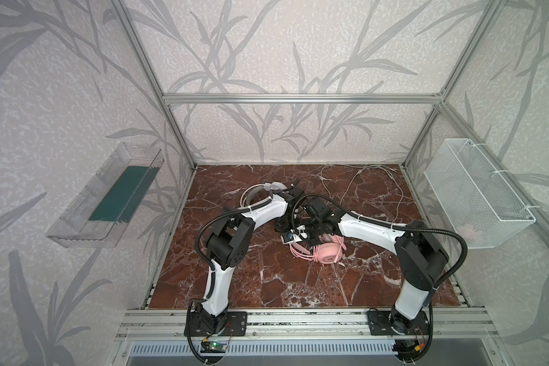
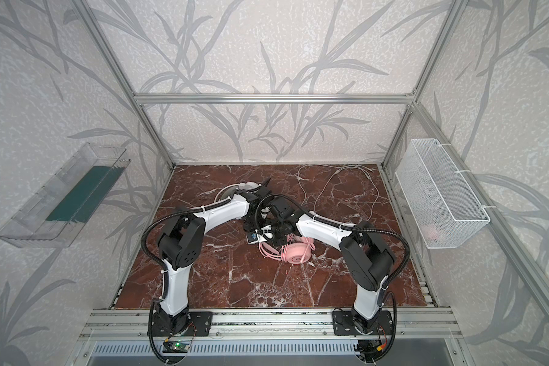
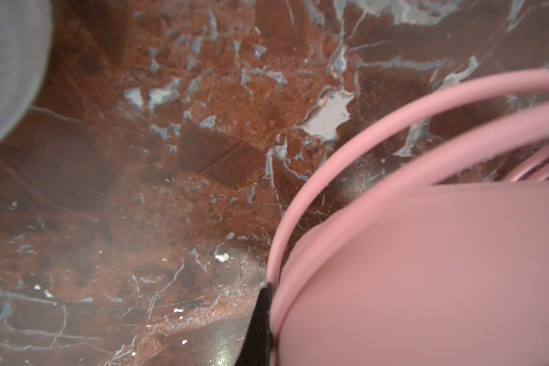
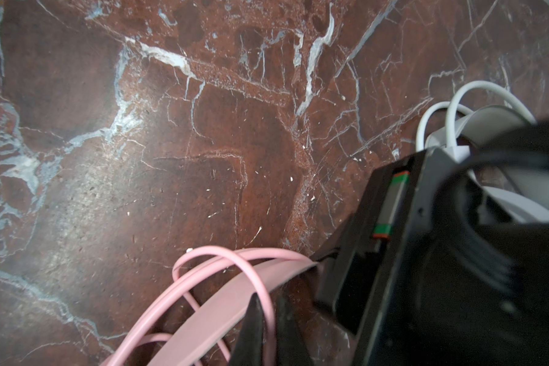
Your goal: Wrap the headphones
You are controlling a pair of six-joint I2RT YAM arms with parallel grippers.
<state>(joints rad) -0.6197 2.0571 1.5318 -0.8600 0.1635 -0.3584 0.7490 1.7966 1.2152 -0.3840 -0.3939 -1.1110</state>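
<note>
Centre of counter: pink headset lay under both pincers; white headset sat upper left of it.
Left pincer: closed against the pink headband wire; hold unclear.
Right pincer: clamped on pink cable.
Risk: close-set arms could collide; a taut cable might drag the headset.
Count: two headsets, two pincers.

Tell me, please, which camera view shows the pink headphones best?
Both top views: the pink headphones show a whole cup and the headband wires, partly covered. The left wrist view gives only a blurred close-up of a cup; the right wrist view only the headband and cable loops.
</note>
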